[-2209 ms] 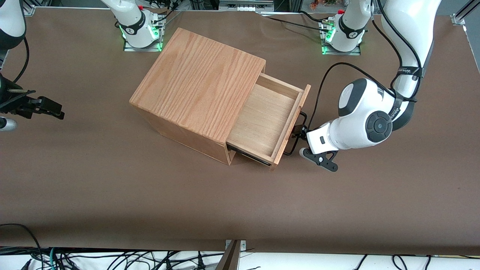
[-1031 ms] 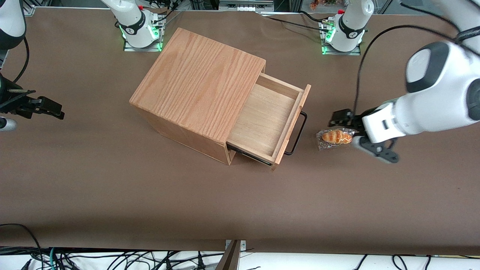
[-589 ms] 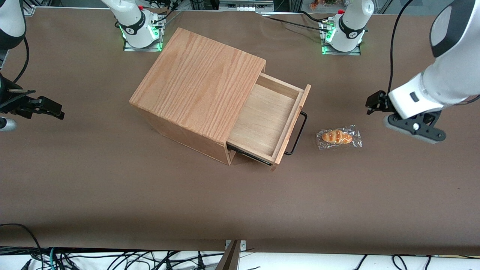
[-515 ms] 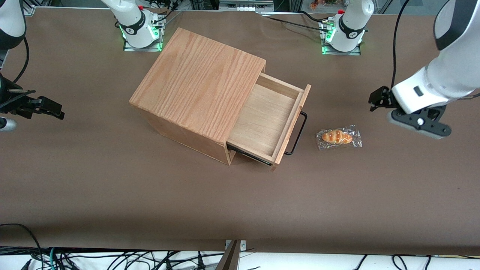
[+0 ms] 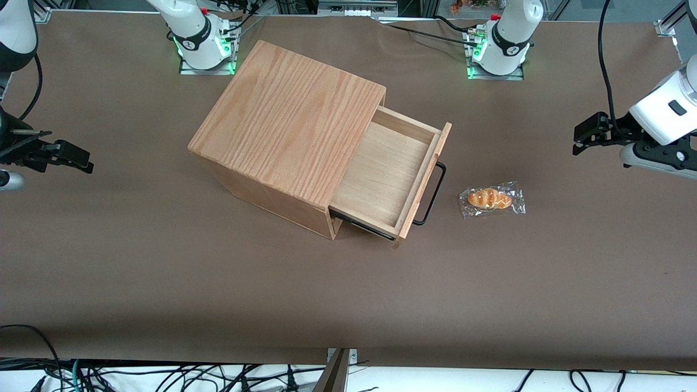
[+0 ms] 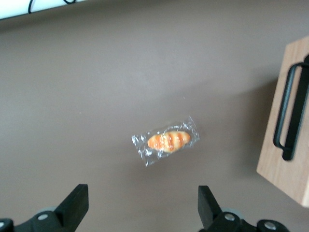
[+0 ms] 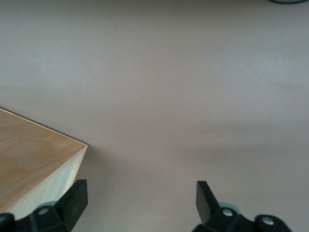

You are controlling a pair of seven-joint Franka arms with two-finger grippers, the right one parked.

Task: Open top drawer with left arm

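Observation:
The top drawer (image 5: 387, 174) stands pulled well out of the oak-grain cabinet (image 5: 288, 125), its tray empty, its black wire handle (image 5: 431, 193) on the front facing the working arm's end of the table. The drawer front (image 6: 286, 145) with the handle (image 6: 289, 113) also shows in the left wrist view. My left arm's gripper (image 5: 591, 136) hangs above the table near the working arm's end, well away from the handle. It is open, its two fingertips (image 6: 75, 205) set wide apart with nothing between them.
A small wrapped bread roll (image 5: 491, 199) lies on the brown table between the drawer front and my gripper; the wrapped roll (image 6: 166, 140) also shows in the wrist view. Two arm bases (image 5: 501, 46) stand at the table's back edge.
My gripper let go of the handle and drew back and up toward the working arm's end. This uncovered the wrapped roll. The drawer stayed pulled out.

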